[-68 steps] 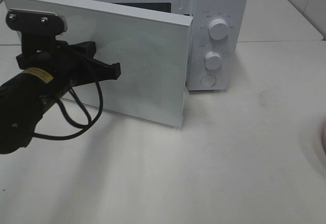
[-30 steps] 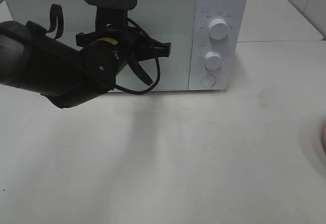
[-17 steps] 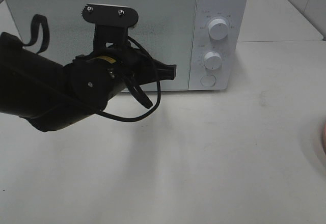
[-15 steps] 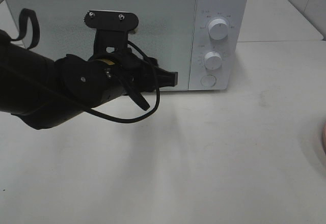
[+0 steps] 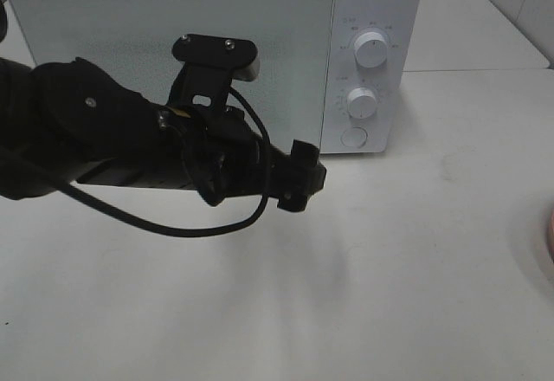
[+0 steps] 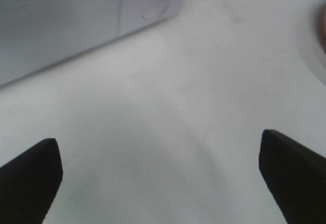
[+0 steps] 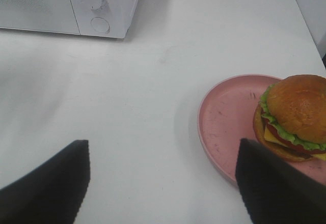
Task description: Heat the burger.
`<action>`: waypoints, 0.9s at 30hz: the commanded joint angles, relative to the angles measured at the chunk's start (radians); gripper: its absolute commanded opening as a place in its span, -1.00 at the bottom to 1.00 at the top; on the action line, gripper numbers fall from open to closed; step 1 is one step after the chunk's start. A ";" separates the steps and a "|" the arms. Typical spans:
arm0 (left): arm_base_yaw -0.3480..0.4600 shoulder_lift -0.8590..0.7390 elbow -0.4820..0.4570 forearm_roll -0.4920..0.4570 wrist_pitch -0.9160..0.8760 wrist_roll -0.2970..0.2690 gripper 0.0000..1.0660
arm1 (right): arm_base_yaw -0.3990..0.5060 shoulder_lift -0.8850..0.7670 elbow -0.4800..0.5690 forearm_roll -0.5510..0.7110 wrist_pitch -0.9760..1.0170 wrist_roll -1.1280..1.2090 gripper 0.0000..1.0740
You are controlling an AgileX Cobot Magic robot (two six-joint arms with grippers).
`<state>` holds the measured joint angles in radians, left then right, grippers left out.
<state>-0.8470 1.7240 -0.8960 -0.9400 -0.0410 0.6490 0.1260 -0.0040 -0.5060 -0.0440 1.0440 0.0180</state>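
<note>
The burger (image 7: 295, 114), with golden bun, green lettuce and yellow cheese, sits on a pink plate (image 7: 229, 122) in the right wrist view; the exterior high view does not show it. My right gripper (image 7: 163, 178) is open, a short way back from the plate, holding nothing. The white microwave (image 5: 216, 52) stands at the back of the table with its door shut. My left gripper (image 5: 299, 177) hangs open and empty just in front of the door's lower right corner, pointing right. In the left wrist view the left gripper (image 6: 160, 158) has only bare table between its fingers.
Two knobs (image 5: 370, 50) and a round button (image 5: 353, 137) are on the microwave's right panel. The plate's rim (image 5: 550, 234) shows only as a sliver at the right edge of the exterior high view. White table (image 5: 389, 268) lies between microwave and plate.
The microwave door, open at first, is now shut. My left gripper has opened and moved down and right, off the door toward the table in front.
</note>
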 commanded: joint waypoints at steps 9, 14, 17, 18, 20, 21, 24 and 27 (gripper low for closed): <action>0.270 -0.133 0.003 0.122 0.607 -0.014 0.89 | -0.006 -0.028 -0.001 0.001 -0.009 -0.010 0.42; 0.431 -0.195 0.003 0.197 0.795 -0.097 0.89 | -0.006 -0.028 -0.001 0.001 -0.009 -0.010 0.42; 0.522 -0.246 0.003 0.273 0.885 -0.159 0.89 | -0.006 -0.028 -0.001 0.001 -0.009 -0.010 0.42; 0.546 -0.262 0.003 0.306 0.903 -0.179 0.89 | -0.006 -0.028 -0.001 0.001 -0.009 -0.010 0.42; 0.602 -0.303 0.003 0.372 0.936 -0.238 0.89 | -0.006 -0.028 -0.001 0.001 -0.009 -0.010 0.42; 0.648 -0.340 0.003 0.444 0.963 -0.305 0.89 | -0.006 -0.028 -0.001 0.001 -0.009 -0.010 0.42; 0.672 -0.360 0.003 0.474 0.973 -0.338 0.89 | -0.006 -0.028 -0.001 0.001 -0.009 -0.010 0.42; 0.742 -0.436 0.003 0.616 1.028 -0.464 0.89 | -0.006 -0.028 -0.001 0.001 -0.009 -0.010 0.42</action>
<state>-0.1240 1.3160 -0.8960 -0.3750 0.9500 0.2410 0.1260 -0.0040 -0.5060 -0.0440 1.0440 0.0180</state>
